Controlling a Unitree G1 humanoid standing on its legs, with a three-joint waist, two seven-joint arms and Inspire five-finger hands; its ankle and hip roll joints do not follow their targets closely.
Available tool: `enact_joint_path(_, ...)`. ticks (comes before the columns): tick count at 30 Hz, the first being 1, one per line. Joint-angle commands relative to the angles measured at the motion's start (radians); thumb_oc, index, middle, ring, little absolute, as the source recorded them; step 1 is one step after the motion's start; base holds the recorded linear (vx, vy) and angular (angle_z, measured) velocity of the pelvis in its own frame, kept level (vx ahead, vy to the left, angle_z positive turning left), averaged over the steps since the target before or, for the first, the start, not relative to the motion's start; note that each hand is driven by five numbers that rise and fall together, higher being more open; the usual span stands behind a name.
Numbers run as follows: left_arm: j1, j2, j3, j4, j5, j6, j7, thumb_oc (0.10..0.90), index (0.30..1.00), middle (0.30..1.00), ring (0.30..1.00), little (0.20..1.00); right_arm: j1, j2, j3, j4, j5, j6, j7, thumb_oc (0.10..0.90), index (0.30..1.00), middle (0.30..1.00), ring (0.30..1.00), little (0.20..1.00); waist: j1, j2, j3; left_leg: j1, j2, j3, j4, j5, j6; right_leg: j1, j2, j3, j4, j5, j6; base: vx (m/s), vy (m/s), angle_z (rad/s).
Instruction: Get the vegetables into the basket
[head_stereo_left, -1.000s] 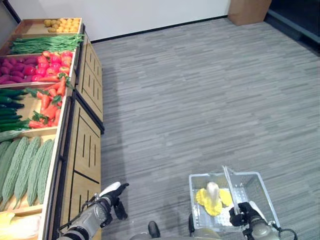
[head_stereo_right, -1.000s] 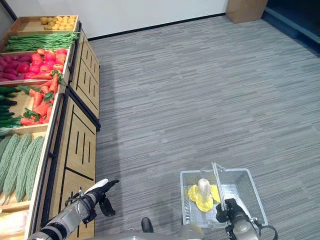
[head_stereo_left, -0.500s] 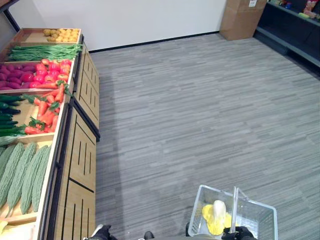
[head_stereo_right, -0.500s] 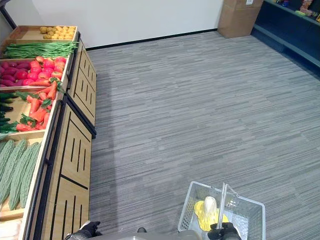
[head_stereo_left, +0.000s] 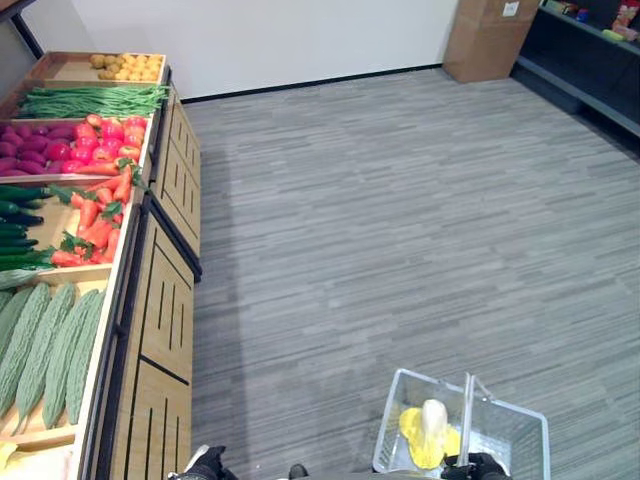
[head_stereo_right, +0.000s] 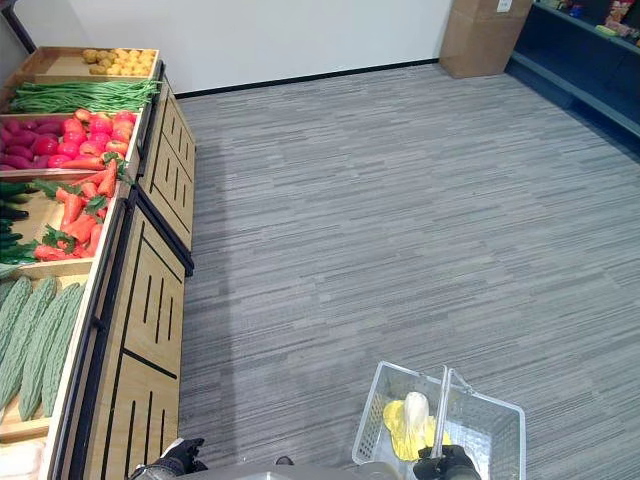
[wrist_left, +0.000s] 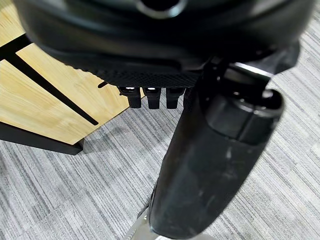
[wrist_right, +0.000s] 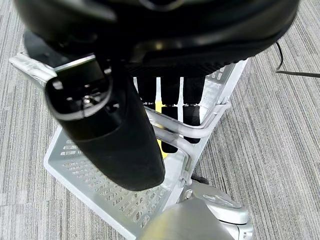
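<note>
Lining the stand (head_stereo_left: 150, 330) are veg crates (head_stereo_left: 60, 215); L robot hand (head_stereo_left: 207, 466) hangs just beside its front, open and empty. Well R of the stand, R robot hand (wrist_right: 170, 117) hooks handle (head_stereo_left: 466, 415) of basket (head_stereo_left: 520, 440) w/ yellow-white veg (head_stereo_left: 430, 432) inside.

Both the left hand (wrist_left: 210, 165) and the right hand (wrist_right: 112, 125) are matte black, with a thick rounded thumb and a row of short blocky fingers (wrist_right: 170, 122) beside it.

Shop produce section: wooden display stand (head_stereo_left: 160, 300) of sorted vegetable bins left of the left hand (head_stereo_left: 205, 466), grey plank floor (head_stereo_left: 400, 220) ahead.
</note>
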Motion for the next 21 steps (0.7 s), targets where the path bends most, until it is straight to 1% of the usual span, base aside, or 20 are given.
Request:
enact_joint_path(1,-0.062,0.015,0.023,0.052,0.014,-0.008,0.034,0.9,1.0,1.0,1.0,1.0,-0.009,-0.006,0.049,0.058,-0.031,0.009,0.005,0.4,0.3,0.3,0.3,0.3,0.015,-0.019,0.018,0.02,-0.026,-0.066,0.002,-0.093,0.012,-0.005,-0.041,-0.012,0.053,-0.071,0.045,0.04,0.055,0.04)
enact_joint_path(7,-0.054,0.019,0.037,0.065,0.017,-0.002,0.033,0.9,1.0,1.0,1.0,1.0,-0.013,-0.011,0.048,0.054,-0.034,0.011,0.007,0.4,0.3,0.3,0.3,0.3,0.021,-0.018,0.024,0.019,-0.032,-0.07,0.003,-0.095,0.016,-0.005,-0.047,-0.015,0.058,-0.074,0.048,0.03,0.043,0.01)
enact_joint_path(10,-0.053,0.021,0.043,0.059,0.003,-0.003,0.033,0.9,1.0,1.0,1.0,1.0,-0.017,-0.014,0.044,0.053,-0.035,0.014,0.009,0.4,0.3,0.3,0.3,0.3,0.024,-0.023,0.034,-0.001,-0.037,-0.072,0.036,-0.111,0.021,-0.009,-0.055,-0.016,0.06,-0.071,0.053,0.04,0.09,0.01)
enact_joint_path(12,-0.06,0.022,0.04,0.054,-0.007,-0.005,0.035,0.9,1.0,1.0,1.0,1.0,-0.024,-0.018,0.04,0.05,-0.033,0.014,0.008,0.4,0.3,0.3,0.3,0.3,0.024,-0.028,0.048,-0.035,-0.038,-0.073,0.093,-0.134,0.027,-0.02,-0.066,-0.013,0.074,-0.07,0.057,0.04,0.154,0.06)
enact_joint_path(13,-0.068,0.025,0.044,0.05,-0.018,-0.005,0.043,0.9,1.0,1.0,1.0,1.0,-0.029,-0.019,0.04,0.043,-0.031,0.012,0.005,0.4,0.3,0.3,0.3,0.3,0.024,-0.035,0.07,-0.072,-0.037,-0.078,0.172,-0.169,0.034,-0.028,-0.075,-0.007,0.101,-0.074,0.057,0.05,0.17,0.08)
enact_joint_path(15,-0.072,0.028,0.047,0.048,-0.026,-0.007,0.05,0.9,1.0,1.0,1.0,1.0,-0.035,-0.022,0.042,0.038,-0.026,0.01,0.004,0.4,0.3,0.3,0.3,0.3,0.026,-0.043,0.089,-0.106,-0.029,-0.08,0.24,-0.197,0.041,-0.038,-0.079,-0.001,0.12,-0.079,0.055,0.02,0.1,0.04)
enact_joint_path(16,-0.072,0.028,0.047,0.048,-0.026,-0.007,0.05,0.9,1.0,1.0,1.0,1.0,-0.035,-0.022,0.042,0.038,-0.026,0.01,0.004,0.4,0.3,0.3,0.3,0.3,0.026,-0.043,0.088,-0.108,-0.028,-0.08,0.243,-0.199,0.041,-0.04,-0.079,-0.001,0.121,-0.079,0.055,0.02,0.096,0.03)
enact_joint_path(17,-0.075,0.031,0.055,0.043,-0.041,-0.007,0.062,0.9,1.0,1.0,1.0,1.0,-0.04,-0.024,0.042,0.031,-0.02,0.009,0.001,0.4,0.3,0.3,0.3,0.3,0.028,-0.047,0.105,-0.131,-0.024,-0.079,0.282,-0.217,0.049,-0.049,-0.081,0.004,0.132,-0.076,0.057,0.02,0.118,0.01)
enact_joint_path(18,-0.075,0.032,0.06,0.043,-0.048,-0.006,0.066,0.9,1.0,1.0,1.0,1.0,-0.042,-0.023,0.039,0.027,-0.013,0.008,-0.001,0.4,0.3,0.3,0.3,0.3,0.029,-0.048,0.114,-0.142,-0.023,-0.076,0.294,-0.223,0.053,-0.063,-0.081,0.006,0.149,-0.073,0.06,0.02,0.156,-0.03)
enact_joint_path(19,-0.076,0.034,0.063,0.043,-0.053,-0.005,0.068,0.9,1.0,1.0,1.0,1.0,-0.045,-0.022,0.039,0.024,-0.008,0.008,-0.002,0.4,0.3,0.3,0.3,0.3,0.029,-0.048,0.118,-0.147,-0.022,-0.073,0.296,-0.228,0.058,-0.076,-0.08,0.01,0.164,-0.071,0.062,0.01,0.127,-0.05)
enact_joint_path(21,-0.075,0.039,0.071,0.036,-0.066,-0.005,0.075,0.9,1.0,1.0,1.0,1.0,-0.052,-0.023,0.03,0.013,0.012,0.005,-0.007,0.4,0.3,0.3,0.3,0.3,0.029,-0.047,0.134,-0.145,-0.024,-0.064,0.28,-0.231,0.072,-0.121,-0.08,0.019,0.235,-0.067,0.074,0.04,0.148,-0.08)
